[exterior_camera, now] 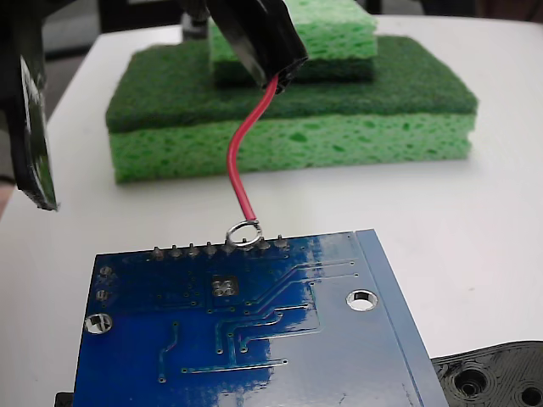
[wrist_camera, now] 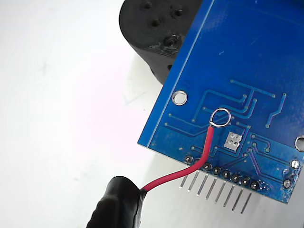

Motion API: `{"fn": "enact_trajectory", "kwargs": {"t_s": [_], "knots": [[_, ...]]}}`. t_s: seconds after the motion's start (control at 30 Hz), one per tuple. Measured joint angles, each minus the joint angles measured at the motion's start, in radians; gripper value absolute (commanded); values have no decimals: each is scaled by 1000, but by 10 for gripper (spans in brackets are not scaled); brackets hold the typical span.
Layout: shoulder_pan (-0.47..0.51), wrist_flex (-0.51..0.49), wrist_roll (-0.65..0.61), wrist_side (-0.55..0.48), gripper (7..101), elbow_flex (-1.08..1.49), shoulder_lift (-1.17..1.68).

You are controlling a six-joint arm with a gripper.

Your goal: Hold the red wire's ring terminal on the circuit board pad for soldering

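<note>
Partly cropped, hand (exterior_camera: 276,72) gripping red wire (exterior_camera: 242,144), ring terminal (wrist_camera: 220,117) beside pad (wrist_camera: 232,140), not on it

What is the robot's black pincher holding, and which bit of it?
The gripper holds the red wire by its upper end, opposite the ring terminal. The ring end hangs free over the circuit board.
</note>
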Motion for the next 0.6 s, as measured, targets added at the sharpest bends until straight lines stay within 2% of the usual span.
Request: {"fn": "enact_trajectory", "kwargs": {"t_s": [0.6], "knots": [[17, -35, -5, 2, 1003, 58, 14]]}}
